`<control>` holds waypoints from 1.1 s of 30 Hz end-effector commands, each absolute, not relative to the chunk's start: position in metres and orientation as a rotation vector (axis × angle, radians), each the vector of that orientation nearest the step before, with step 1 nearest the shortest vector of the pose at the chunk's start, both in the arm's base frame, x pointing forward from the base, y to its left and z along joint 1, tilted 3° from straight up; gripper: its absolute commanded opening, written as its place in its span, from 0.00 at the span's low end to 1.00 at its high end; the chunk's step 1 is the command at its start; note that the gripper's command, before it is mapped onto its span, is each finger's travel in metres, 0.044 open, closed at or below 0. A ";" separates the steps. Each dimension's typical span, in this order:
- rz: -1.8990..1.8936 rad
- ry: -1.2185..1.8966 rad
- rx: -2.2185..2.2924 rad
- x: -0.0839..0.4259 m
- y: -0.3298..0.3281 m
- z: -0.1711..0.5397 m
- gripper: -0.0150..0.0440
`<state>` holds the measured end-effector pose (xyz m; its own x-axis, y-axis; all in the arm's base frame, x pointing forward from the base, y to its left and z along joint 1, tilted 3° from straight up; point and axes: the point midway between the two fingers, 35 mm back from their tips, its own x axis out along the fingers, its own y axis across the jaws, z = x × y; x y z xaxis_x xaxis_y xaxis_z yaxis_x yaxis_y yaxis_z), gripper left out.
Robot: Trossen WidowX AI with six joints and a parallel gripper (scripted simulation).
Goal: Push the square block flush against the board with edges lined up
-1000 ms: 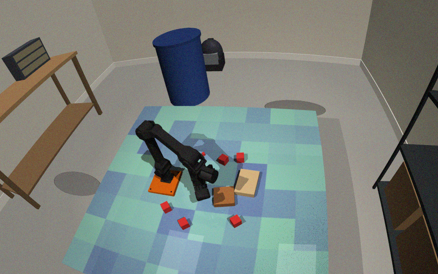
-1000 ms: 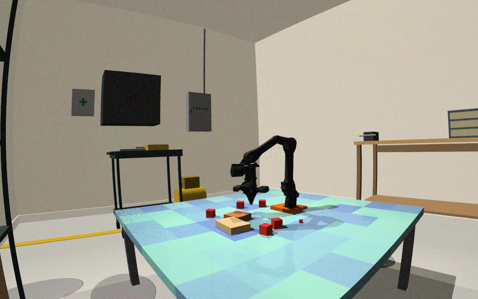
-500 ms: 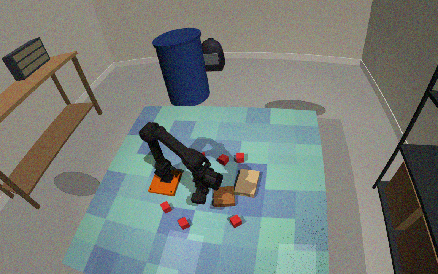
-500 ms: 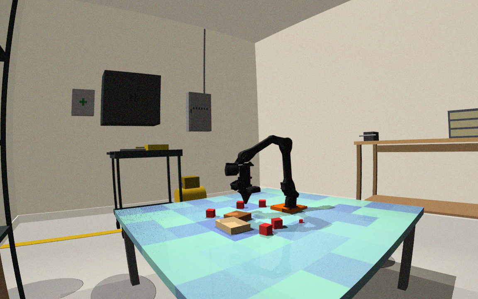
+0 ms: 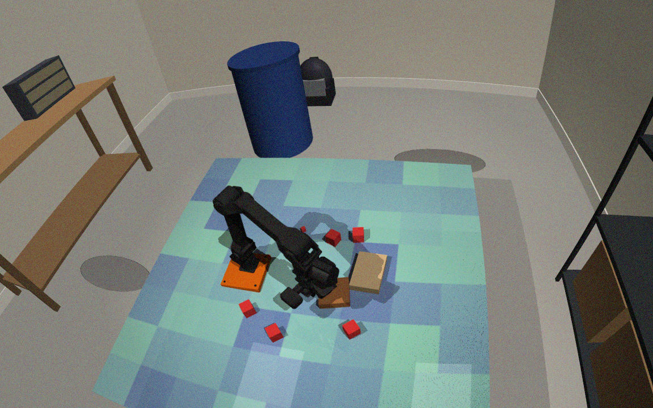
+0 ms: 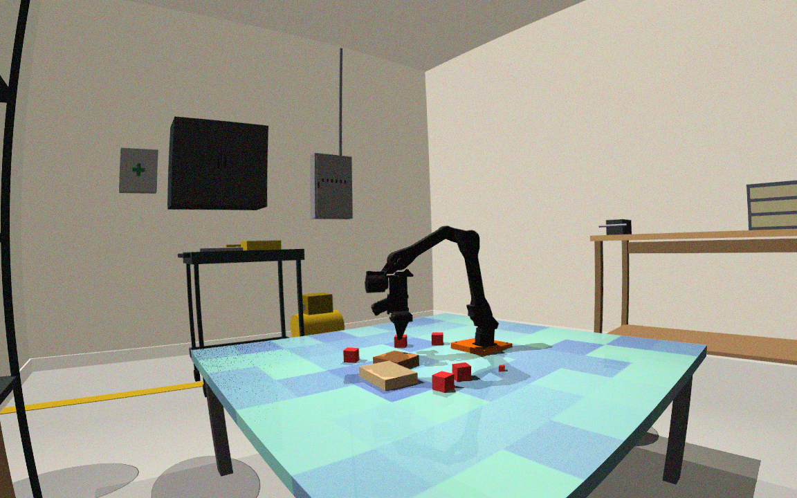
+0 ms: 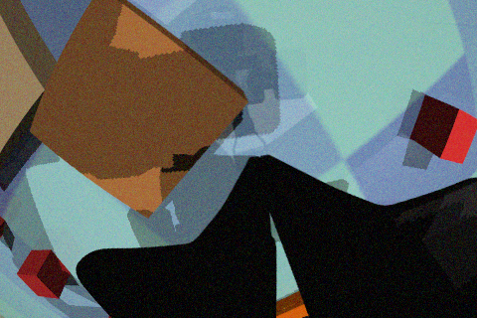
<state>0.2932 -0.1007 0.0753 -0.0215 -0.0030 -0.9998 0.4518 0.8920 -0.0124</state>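
Observation:
The brown square block lies flat on the table. The larger tan board lies flat beside it. The board's near left corner is at the block's right side in the top view; the facing sides stand at an angle, and I cannot tell whether they touch. My gripper is shut and holds nothing. Its tips hang above the table, off one side of the block. In the top view the hand hides the tips and the block's left part.
Red cubes stand behind the board in the top view. Others stand towards the front. A tiny red cube lies farther back. The orange base plate is left of the block.

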 end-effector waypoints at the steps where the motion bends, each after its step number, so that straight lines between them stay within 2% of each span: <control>1: -0.494 1.538 0.472 0.300 -0.107 0.075 0.25; 20: -1.002 1.350 0.969 0.328 -0.132 0.071 0.25; 27: -1.020 1.340 0.986 0.329 -0.133 0.070 0.25; 33: -1.020 1.341 0.986 0.328 -0.133 0.016 0.25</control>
